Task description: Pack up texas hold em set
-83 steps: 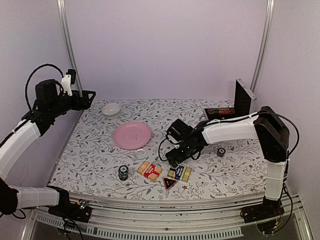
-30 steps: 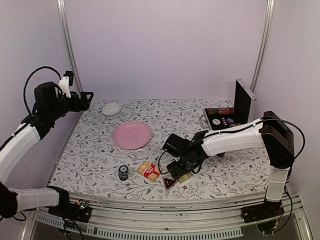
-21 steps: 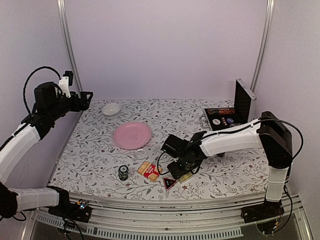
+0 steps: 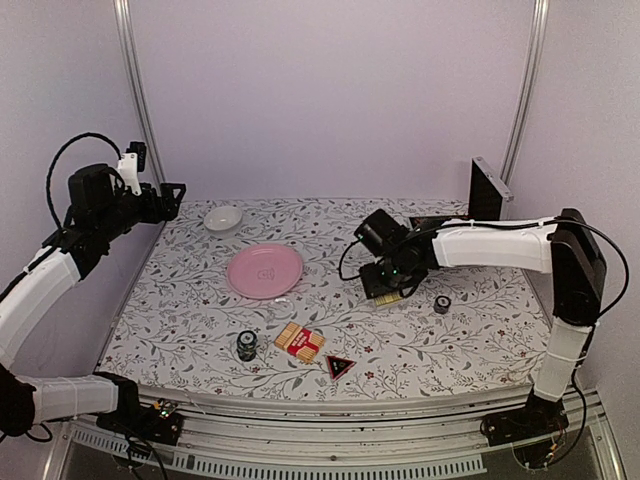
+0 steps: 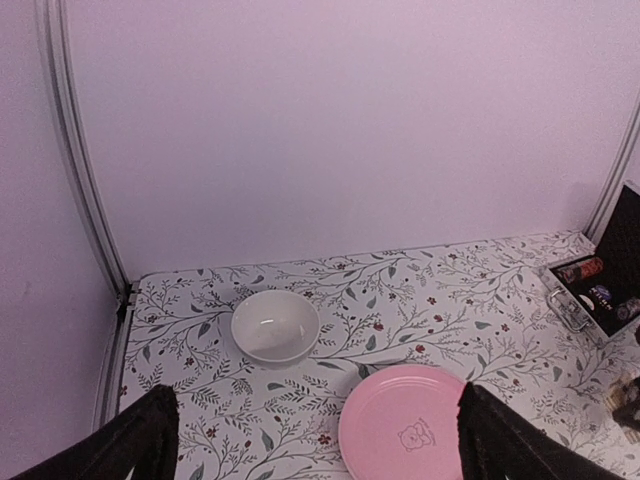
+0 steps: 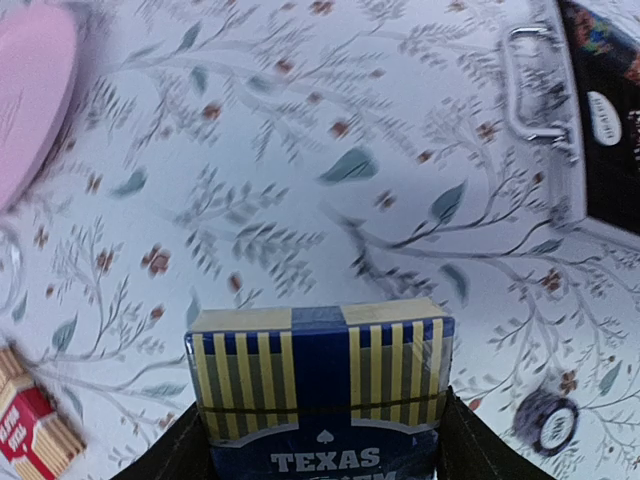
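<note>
Right pincer (image 4: 386,283) clasps the blue card deck (image 6: 320,385) by one end, above the bench (image 4: 200,320), near the open silver case (image 4: 486,192). Left pincer (image 4: 172,196) hangs wide and empty at far left. The deck could slip from that end grip, or catch the case rim if lowered crooked. Counted: two decks (the red deck (image 4: 300,341) lies near the front edge), two loose chip stacks (image 4: 246,346), one triangular marker (image 4: 339,366), one case
</note>
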You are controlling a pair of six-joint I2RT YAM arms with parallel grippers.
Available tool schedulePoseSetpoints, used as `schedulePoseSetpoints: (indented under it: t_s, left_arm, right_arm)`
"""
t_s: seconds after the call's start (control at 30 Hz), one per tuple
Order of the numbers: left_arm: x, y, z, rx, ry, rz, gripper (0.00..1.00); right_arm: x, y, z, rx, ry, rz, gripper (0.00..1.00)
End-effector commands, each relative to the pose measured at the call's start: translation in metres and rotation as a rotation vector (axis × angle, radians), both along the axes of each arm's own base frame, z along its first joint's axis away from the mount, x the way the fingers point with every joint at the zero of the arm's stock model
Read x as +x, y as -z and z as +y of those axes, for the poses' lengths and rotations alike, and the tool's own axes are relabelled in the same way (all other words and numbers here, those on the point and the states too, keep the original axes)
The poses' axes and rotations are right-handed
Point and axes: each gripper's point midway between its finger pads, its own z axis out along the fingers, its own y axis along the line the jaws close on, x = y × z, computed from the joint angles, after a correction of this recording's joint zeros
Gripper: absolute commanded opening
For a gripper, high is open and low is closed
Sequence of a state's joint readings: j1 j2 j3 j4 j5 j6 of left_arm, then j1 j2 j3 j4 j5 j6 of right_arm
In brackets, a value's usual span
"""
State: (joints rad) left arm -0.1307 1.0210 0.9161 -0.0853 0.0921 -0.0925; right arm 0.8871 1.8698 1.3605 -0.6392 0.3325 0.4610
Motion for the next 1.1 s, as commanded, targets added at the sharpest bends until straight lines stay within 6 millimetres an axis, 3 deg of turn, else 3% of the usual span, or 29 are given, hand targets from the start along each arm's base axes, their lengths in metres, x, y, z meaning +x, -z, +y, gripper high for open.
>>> schedulePoseSetpoints:
  t_s: [0.0,0.13,0.27,0.4,0.8,1.07]
  left_arm:
    - [-0.004,-0.010,0.000,0.009,-0.001,-0.042,0.97]
    - [-0.006,-0.012,0.001,0.009,-0.006,-0.050,0.97]
    - [-0.006,-0.013,0.000,0.009,-0.003,-0.052,0.97]
    - [-0.007,-0.014,-0.001,0.008,0.001,-0.055,0.97]
    - [-0.006,-0.011,-0.002,0.004,0.008,-0.047,0.97]
    - [-0.004,-0.008,-0.003,0.006,0.011,-0.040,0.97]
  right_arm:
    - [0.081,-0.061,-0.050,0.067,0.152,-0.194,0.62]
    - [0.134,-0.064,-0.090,0.081,0.216,-0.225,0.62]
    - [0.177,-0.052,-0.124,0.036,0.261,-0.227,0.62]
    - [0.206,-0.044,-0.153,0.041,0.294,-0.224,0.61]
    - [0.244,-0.015,-0.175,0.032,0.262,-0.196,0.61]
    - [0.254,0.000,-0.189,-0.025,0.203,-0.180,0.62]
